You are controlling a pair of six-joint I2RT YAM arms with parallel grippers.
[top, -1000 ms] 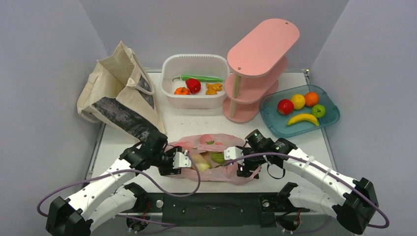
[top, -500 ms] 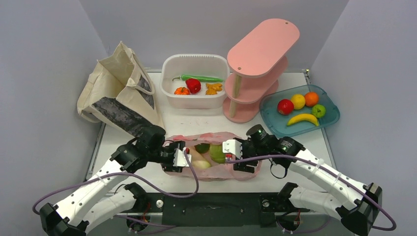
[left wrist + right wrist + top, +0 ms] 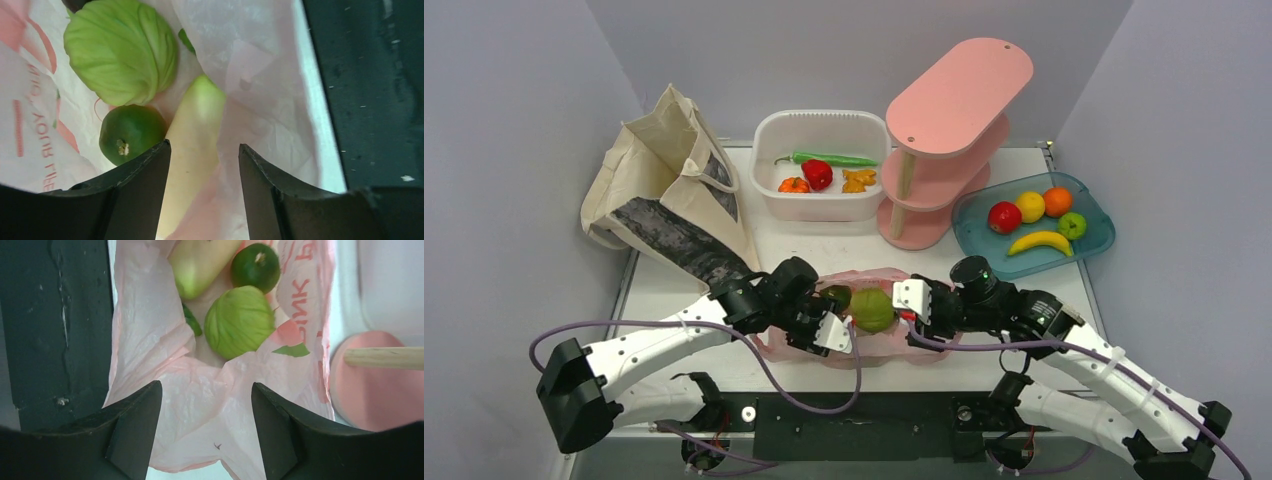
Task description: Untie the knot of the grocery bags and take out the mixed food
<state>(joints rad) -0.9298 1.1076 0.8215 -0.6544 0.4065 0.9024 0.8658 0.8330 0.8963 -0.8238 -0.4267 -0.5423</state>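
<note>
Pink bag (image 3: 879, 350) now wider; left tool (image 3: 202, 145) parted over radish (image 3: 197, 120), right tool (image 3: 205, 385) parted, empty, both closer

Tub: a white tub (image 3: 819, 117) is sitting at the back of the table (image 3: 824, 245).
In the tub: a long green pepper (image 3: 832, 158) is lying at the back; a red pepper (image 3: 817, 174), a small orange pepper (image 3: 793, 185) and orange pieces (image 3: 857, 180) are lying in front of it.
Shelf: a pink three-tier shelf (image 3: 959, 95) is standing between tub and tray.
Tray: a blue tray (image 3: 1094, 243) is sitting on the right, holding an apple (image 3: 1004, 217), lemon (image 3: 1030, 206), orange (image 3: 1057, 201), lime (image 3: 1072, 225) and banana (image 3: 1040, 241).
</note>
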